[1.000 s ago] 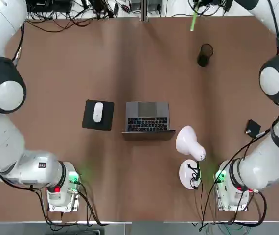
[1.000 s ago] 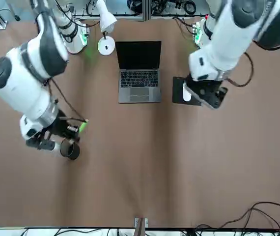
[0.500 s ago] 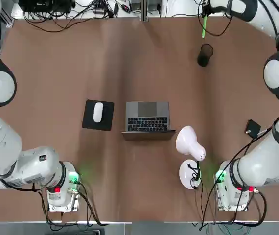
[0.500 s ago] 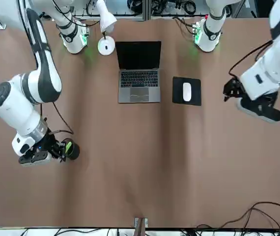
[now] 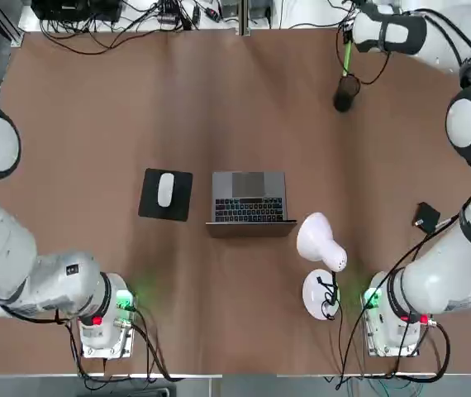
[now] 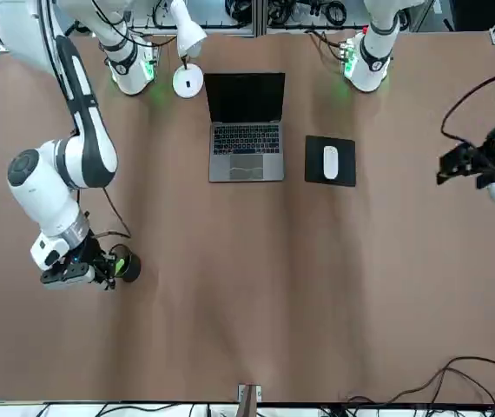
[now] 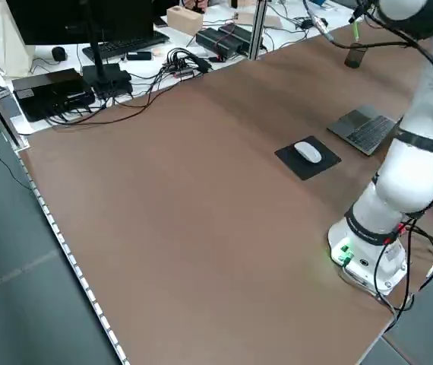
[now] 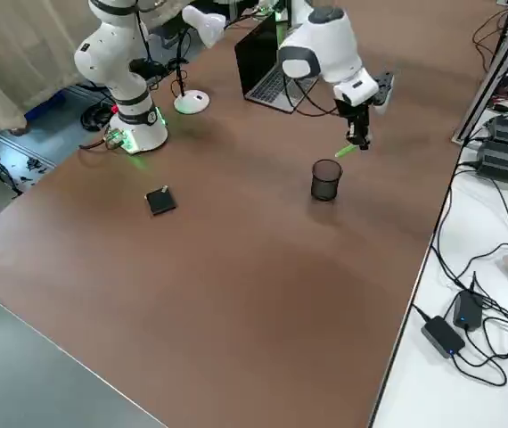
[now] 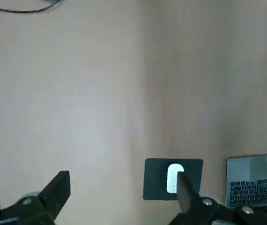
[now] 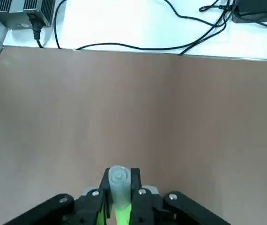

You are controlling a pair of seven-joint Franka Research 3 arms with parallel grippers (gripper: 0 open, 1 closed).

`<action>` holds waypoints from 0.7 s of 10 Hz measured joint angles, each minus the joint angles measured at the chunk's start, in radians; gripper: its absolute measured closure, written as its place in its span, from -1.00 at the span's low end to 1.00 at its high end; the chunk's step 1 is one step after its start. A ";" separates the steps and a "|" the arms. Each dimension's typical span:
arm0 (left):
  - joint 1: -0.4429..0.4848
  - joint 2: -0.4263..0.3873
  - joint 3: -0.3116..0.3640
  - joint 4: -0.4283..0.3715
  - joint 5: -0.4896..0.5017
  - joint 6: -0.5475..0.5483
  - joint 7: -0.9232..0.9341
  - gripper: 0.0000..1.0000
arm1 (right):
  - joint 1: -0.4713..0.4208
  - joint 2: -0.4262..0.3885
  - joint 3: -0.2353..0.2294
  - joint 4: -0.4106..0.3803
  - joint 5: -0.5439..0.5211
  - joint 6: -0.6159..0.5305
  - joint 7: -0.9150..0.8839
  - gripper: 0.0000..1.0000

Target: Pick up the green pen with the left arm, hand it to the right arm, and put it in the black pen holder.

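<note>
The green pen hangs tilted in my right gripper, which is shut on its upper end; the right wrist view shows the pen clamped between the fingers. Its lower tip is over the mouth of the black pen holder, a mesh cup standing upright at the table's far right. In the right side view the pen sits just above the holder; I cannot tell whether the tip is inside. My left gripper is open and empty, far off on the left side, high over the table.
A laptop lies mid-table with a mouse on its pad to its left. A white desk lamp stands near the right arm's base. A small flat black box sits at the right. Cables run along the far edge.
The right gripper has carried the pen back from the far edge to just over the holder. The left arm has swung farther out on the left side of the table.
</note>
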 joint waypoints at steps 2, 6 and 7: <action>-0.135 -0.106 0.167 -0.153 -0.004 0.060 0.003 -1.00 | -0.005 0.021 -0.001 -0.032 0.000 0.047 -0.001 0.65; -0.142 -0.148 0.146 -0.240 0.029 0.073 0.011 -1.00 | -0.034 0.046 -0.001 -0.033 0.000 0.056 -0.012 0.65; -0.144 -0.142 0.129 -0.241 0.033 0.074 0.009 -1.00 | -0.037 0.054 -0.001 -0.033 0.000 0.064 -0.012 0.65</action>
